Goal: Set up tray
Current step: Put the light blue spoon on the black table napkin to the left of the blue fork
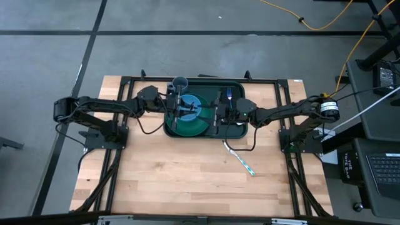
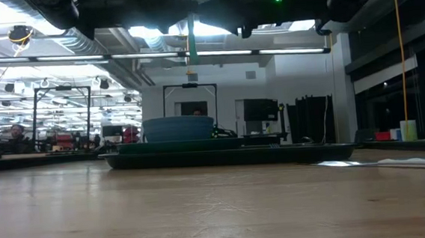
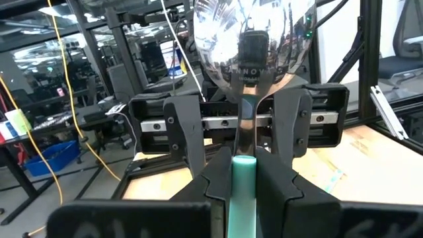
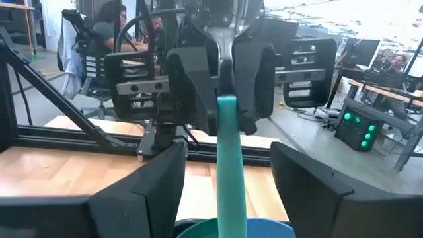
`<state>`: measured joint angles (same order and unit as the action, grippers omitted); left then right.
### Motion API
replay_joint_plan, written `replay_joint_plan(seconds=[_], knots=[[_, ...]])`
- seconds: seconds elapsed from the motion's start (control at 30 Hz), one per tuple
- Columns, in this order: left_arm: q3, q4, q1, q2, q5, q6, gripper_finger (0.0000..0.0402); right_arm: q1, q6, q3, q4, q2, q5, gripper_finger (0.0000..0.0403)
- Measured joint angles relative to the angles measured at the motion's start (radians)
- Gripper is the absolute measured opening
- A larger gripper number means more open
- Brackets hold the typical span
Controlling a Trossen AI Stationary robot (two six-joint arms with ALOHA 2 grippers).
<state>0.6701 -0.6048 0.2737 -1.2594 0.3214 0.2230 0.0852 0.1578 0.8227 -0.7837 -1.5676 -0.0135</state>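
Green tray (image 1: 234,132) sitting at table (image 1: 187,181) far-centre, holding plate (image 1: 194,122). L gripper (image 3: 242,173) clenching teal-handled spoon (image 3: 243,39) over plate; R gripper (image 1: 220,115) hanging released opposite, fingers apart.

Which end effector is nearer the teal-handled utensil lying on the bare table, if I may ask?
Right. The right end effector is over the tray on the utensil's side; the left end effector is farther, over the plate.
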Motion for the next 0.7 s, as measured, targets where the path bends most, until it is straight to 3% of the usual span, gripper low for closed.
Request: replay_joint_plan(seconds=[0.33, 0.7], knots=[[0.0, -0.005, -0.012, 0.0, -0.001, 0.0, 0.003, 0.003, 0.009, 0.082, 0.062, -0.076, 0.0, 0.0226], [0.0, -0.005, -0.018, -0.003, -0.015, 0.008, 0.003, 0.005, 0.029, 0.106, 0.087, -0.069, -0.003, 0.0222]])
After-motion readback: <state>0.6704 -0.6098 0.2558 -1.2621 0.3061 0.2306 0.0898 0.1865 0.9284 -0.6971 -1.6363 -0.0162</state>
